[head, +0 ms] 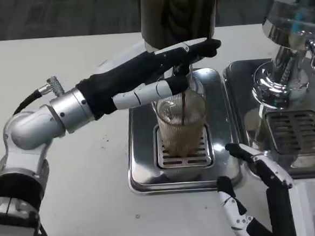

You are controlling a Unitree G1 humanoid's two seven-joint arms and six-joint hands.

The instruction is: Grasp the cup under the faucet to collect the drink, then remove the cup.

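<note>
Step in hand, by my reading: collecting the drink. The cup (pixel 182 124) — clear, ribbed — stands upright on the slotted grate of the steel drip tray (pixel 142 167), directly under the faucet (pixel 182 73) of the dark dispenser (pixel 178 14), and a thin brown stream runs from the faucet into it. The level inside is hard to read through the ribbing; the cup looks partly filled with pale brown liquid. Left hand (pixel 144 78) reaches across from the left at faucet height: upper fingers extended over the faucet area, apparently pressing or resting on it, a lower finger lying along the cup's rim; it does not wrap the cup. Right hand (pixel 257 197) sits low, just right of the tray's front corner, fingers spread, holding nothing, apart from the cup. Next move, judged — stop the flow once the cup is full enough, then close a hand round the cup wall and lift it off the grate without tilting. A second steel machine (pixel 288 49) stands to the right.
</note>
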